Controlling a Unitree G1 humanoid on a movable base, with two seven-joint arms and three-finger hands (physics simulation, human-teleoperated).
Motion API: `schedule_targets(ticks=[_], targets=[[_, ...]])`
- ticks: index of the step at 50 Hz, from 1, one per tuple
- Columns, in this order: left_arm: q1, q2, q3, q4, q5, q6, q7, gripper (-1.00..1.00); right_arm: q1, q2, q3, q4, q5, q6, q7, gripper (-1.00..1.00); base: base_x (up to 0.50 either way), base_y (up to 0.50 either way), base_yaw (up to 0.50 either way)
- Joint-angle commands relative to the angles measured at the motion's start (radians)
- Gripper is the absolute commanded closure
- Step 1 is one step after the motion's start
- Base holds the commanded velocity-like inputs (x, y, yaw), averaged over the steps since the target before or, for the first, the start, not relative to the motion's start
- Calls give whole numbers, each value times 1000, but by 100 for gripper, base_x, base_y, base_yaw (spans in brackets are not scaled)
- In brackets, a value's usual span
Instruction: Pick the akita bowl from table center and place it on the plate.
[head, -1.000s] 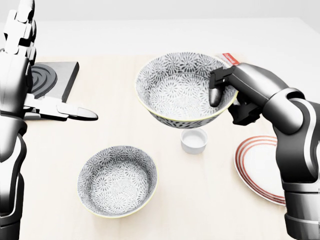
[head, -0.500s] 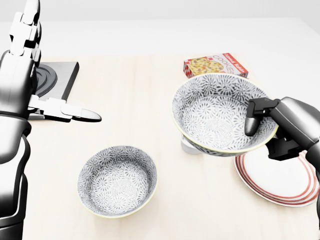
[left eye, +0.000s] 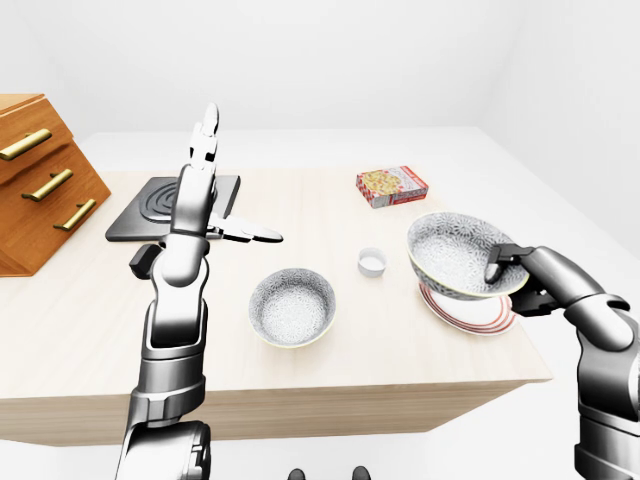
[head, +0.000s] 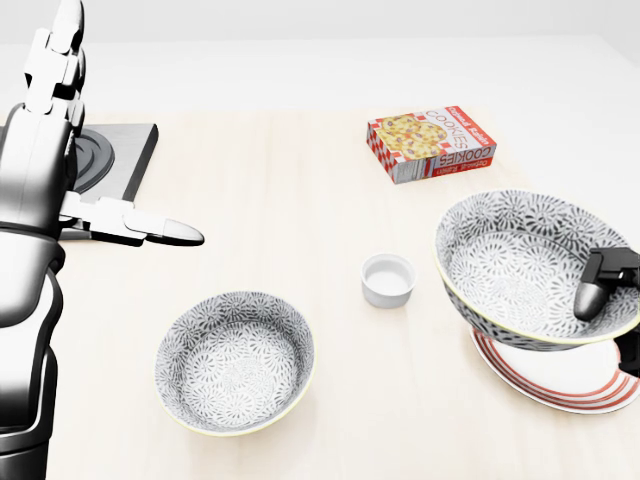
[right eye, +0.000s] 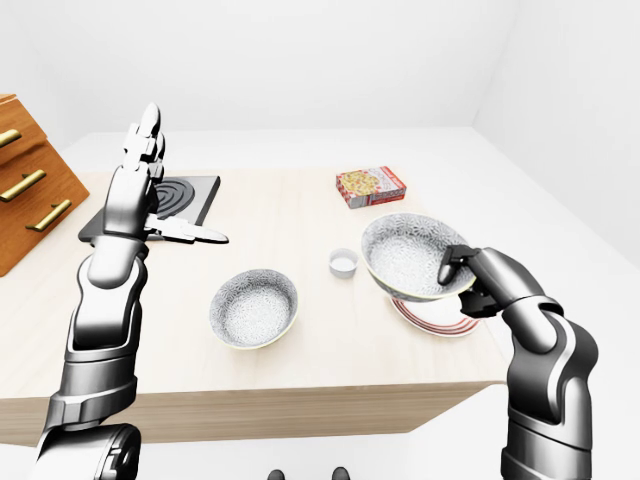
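Observation:
A patterned black-and-white akita bowl (head: 520, 265) hangs tilted just above the red-striped plate (head: 560, 375) at the right of the head view. My right hand (head: 605, 295) is shut on the bowl's right rim, one finger inside it. A second, like-patterned bowl (head: 235, 362) rests on the table at lower left. My left hand (head: 95, 150) is raised at the left with its fingers spread and nothing in it.
A small white cup (head: 388, 279) stands left of the held bowl. A cookie box (head: 432, 142) lies near the top right. A black stove plate (left eye: 172, 207) and a wooden drawer unit (left eye: 45, 180) sit at the left. The table's near edge (left eye: 300, 390) runs below the bowls.
My right hand has carried the akita bowl rightward and down, from above the small cup to over the plate. The cookie box is uncovered. The left arm barely moved.

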Motion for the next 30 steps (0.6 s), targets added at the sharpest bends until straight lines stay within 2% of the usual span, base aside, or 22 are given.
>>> schedule_targets(ticks=[1,20,30], targets=[[-2,-1,0,3,4,0,0,-100,22,-17,-34,62,199,8,-69,100,0,0,0],[7,-6,-4,-3,7,0,-3,-100,-32,-61,7,228,158,6,-191,100,0,0,0],[7,-5,-1,-1,7,0,-4,-100,-38,-91,19,337,130,-57,-262,100,0,0,0]])
